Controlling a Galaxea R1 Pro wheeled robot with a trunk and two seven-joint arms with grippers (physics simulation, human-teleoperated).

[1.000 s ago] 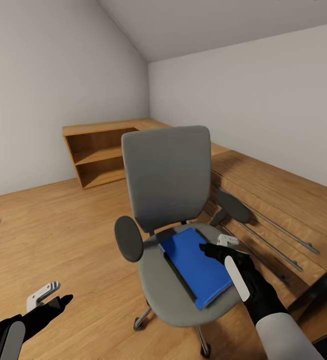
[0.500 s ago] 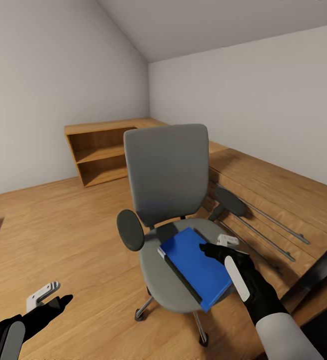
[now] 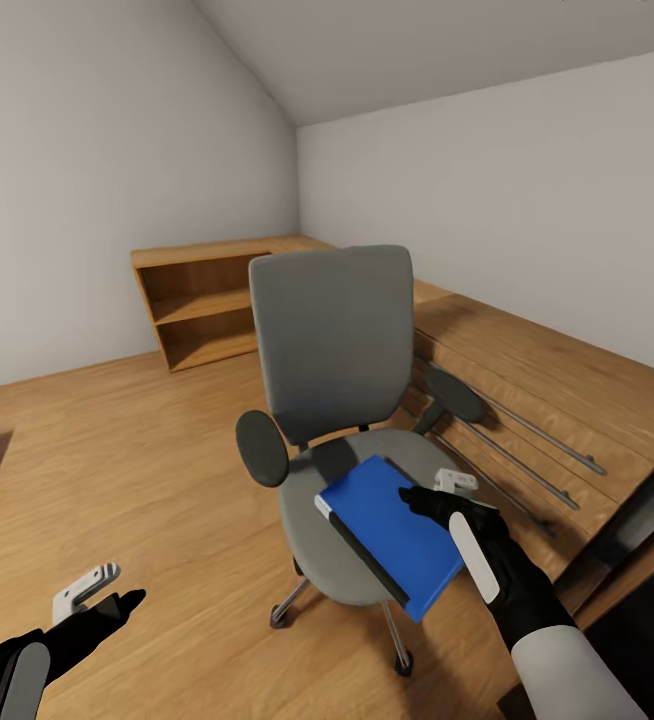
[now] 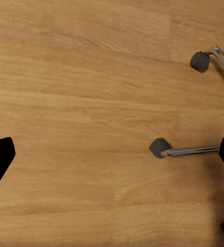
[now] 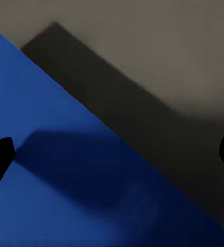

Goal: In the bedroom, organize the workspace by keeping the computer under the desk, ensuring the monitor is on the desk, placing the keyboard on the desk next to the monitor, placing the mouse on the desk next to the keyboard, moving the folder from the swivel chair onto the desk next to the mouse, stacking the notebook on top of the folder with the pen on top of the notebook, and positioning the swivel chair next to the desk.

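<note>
Just above the folder (image 3: 392, 535) — right fingers (image 3: 419, 497) spread.

- Front of the swivel chair (image 3: 332, 350) seat hidden under the folder (image 3: 392, 535); most of the chrome base hidden beneath the seat.
- In the left wrist view, chair legs cut off at the frame's edge, only castors (image 4: 158, 147) and short chrome lengths in sight.
- Dark strip along the folder's side is its own black edge.
- Left gripper (image 3: 97, 592) arm cut off at the head view's bottom corner.
- Right gripper (image 3: 437, 492) fingertips partly merged with the folder's edge; contact impossible to judge.
- Black shape (image 3: 637, 530) at the head view's right edge, cut off, unidentifiable.
- Folder's outline cut off in the right wrist view.
</note>
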